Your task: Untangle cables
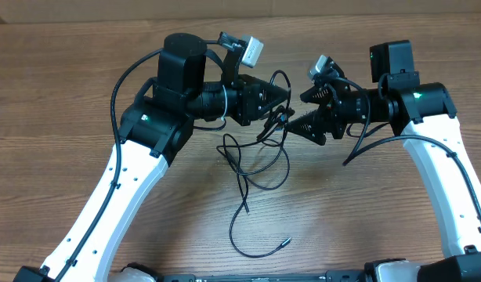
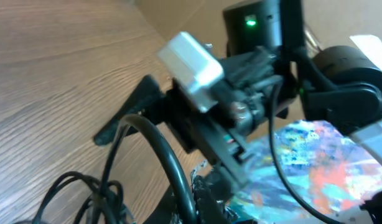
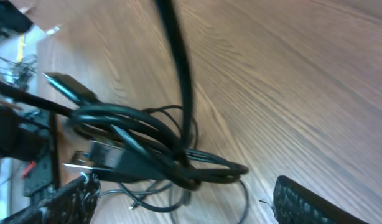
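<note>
overhead: the cables (image 1: pixel 256 160) are held knotted above the table (image 1: pixel 68 78) between the left gripper (image 1: pixel 278 102) and the right gripper (image 1: pixel 305 111), with loose loops trailing toward the near edge. left wrist: blurred, but the left gripper is closed. right wrist: fingers (image 3: pixel 60 199) spread wide, with the knot lying between them.

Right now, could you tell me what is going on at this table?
Two arms are untangling cables. The left gripper and right gripper meet at the knot. Loose strands trail toward the front, with one plug lying free. The right gripper is open around the bundle. The left's grip is closed on the cable.
</note>
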{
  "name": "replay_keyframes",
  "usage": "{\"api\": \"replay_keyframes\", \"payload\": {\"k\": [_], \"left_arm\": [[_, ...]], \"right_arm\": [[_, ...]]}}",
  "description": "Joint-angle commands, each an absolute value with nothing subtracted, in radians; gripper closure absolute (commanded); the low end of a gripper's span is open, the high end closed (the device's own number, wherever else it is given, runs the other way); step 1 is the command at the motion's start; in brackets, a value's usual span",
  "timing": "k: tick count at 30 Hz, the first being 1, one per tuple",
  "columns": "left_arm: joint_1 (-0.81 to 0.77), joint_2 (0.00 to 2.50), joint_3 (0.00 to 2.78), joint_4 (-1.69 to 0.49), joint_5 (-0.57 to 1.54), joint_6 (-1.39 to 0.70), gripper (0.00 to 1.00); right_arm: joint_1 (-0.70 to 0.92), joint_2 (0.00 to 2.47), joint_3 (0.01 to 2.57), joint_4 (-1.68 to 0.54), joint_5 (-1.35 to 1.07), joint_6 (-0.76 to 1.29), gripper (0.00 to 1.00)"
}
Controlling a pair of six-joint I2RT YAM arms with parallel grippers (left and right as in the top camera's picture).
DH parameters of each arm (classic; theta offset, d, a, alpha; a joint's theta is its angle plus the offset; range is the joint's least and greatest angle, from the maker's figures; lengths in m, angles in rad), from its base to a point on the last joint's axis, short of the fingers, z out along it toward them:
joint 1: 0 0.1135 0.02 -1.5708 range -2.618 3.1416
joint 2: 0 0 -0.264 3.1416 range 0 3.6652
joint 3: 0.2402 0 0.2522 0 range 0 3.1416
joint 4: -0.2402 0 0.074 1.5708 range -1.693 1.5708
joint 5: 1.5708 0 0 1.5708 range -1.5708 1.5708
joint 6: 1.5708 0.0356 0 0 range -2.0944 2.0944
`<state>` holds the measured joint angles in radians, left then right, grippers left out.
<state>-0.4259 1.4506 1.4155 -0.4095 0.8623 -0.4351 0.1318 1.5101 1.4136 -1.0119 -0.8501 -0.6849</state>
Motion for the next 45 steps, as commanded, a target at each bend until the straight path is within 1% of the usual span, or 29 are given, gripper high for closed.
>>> {"api": "replay_keyframes", "payload": {"k": [1,2,3,4,6,9,17,20,24,25,28,31,34,36,39,41,43,45], "left_arm": [[-0.432,1.433,1.43,-0.376,0.97,-0.362,0.96],[-0.432,1.433,1.43,-0.379,0.973,-0.349,0.96],[-0.432,1.433,1.43,-0.381,0.983,-0.336,0.96],[-0.432,1.433,1.43,-0.38,0.998,-0.323,0.96],[-0.432,1.433,1.43,-0.375,1.042,-0.28,0.96],[-0.433,1.433,1.43,-0.374,1.105,-0.237,0.96],[-0.433,1.433,1.43,-0.361,1.197,-0.204,0.96],[-0.433,1.433,1.43,-0.361,1.209,-0.201,0.96],[-0.432,1.433,1.43,-0.362,1.171,-0.202,0.96],[-0.431,1.433,1.43,-0.361,1.168,-0.202,0.96],[-0.43,1.433,1.43,-0.361,1.163,-0.202,0.96],[-0.43,1.433,1.43,-0.369,1.095,-0.202,0.96],[-0.427,1.433,1.43,-0.416,0.936,-0.206,0.96],[-0.42,1.433,1.43,-0.45,0.875,-0.205,0.96],[-0.399,1.433,1.43,-0.464,0.885,-0.202,0.96],[-0.382,1.433,1.43,-0.463,0.912,-0.196,0.96],[-0.352,1.433,1.43,-0.455,0.994,-0.144,0.96],[-0.34,1.433,1.43,-0.455,1.03,-0.13,0.96]], "right_arm": [[0.13,1.515,1.42,-0.996,-0.77,-0.688,0.12],[0.13,1.515,1.42,-0.995,-0.753,-0.681,0.09],[0.13,1.515,1.42,-0.995,-0.747,-0.682,0.02],[0.13,1.515,1.42,-0.996,-0.739,-0.678,0.0],[0.13,1.515,1.42,-0.984,-0.717,-0.646,0.0],[0.13,1.515,1.42,-0.916,-0.696,-0.516,0.0],[0.13,1.515,1.42,-0.771,-0.692,-0.279,0.0],[0.13,1.521,1.42,-0.74,-0.623,-0.169,0.0],[0.128,1.53,1.42,-0.794,-0.483,-0.042,0.0],[0.128,1.53,1.42,-0.825,-0.415,0.006,0.0],[0.128,1.53,1.42,-0.877,-0.321,0.053,0.0],[0.128,1.53,1.42,-0.924,-0.323,0.053,0.0],[0.129,1.53,1.42,-0.978,-0.347,0.052,0.0],[0.129,1.53,1.42,-0.992,-0.396,-0.001,0.0],[0.129,1.53,1.42,-0.992,-0.485,-0.06,0.0],[0.129,1.53,1.42,-0.989,-0.6,-0.131,0.0],[0.129,1.53,1.42,-0.989,-0.815,-0.29,0.0],[0.13,1.53,1.42,-0.991,-0.936,-0.407,0.0]]}}
